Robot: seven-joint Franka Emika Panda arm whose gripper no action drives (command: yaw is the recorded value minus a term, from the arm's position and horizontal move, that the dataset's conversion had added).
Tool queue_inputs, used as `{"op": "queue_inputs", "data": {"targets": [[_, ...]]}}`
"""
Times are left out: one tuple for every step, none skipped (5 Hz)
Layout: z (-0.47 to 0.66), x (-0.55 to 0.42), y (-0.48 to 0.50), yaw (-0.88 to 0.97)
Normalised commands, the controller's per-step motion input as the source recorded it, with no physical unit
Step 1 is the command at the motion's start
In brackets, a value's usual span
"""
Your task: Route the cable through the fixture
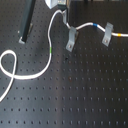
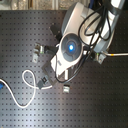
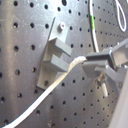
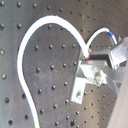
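Black perforated board (image 1: 75, 95), thick black rod (image 1: 26, 22) (leaning, upper left), second grey clip (image 1: 108, 34).

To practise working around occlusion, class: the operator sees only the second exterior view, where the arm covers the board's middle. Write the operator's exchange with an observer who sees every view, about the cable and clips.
Operator: Does the gripper hold the cable?
Observer: It seems so. In the first wrist view the cable passes between the fingers of the gripper.
Operator: What's beside it?
Observer: A grey clip; the cable crosses its front, not visibly seated.
Operator: Other clips?
Observer: In the first exterior view, a second clip stands farther right, the cable passing its top.
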Motion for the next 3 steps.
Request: {"op": "queue_inputs", "data": {"targets": [[-0.40,0.301,-0.226,-0.17],[-0.22,-0.099,-0.263,0.00],[-0.20,-0.041,-0.038,0.09]]}}
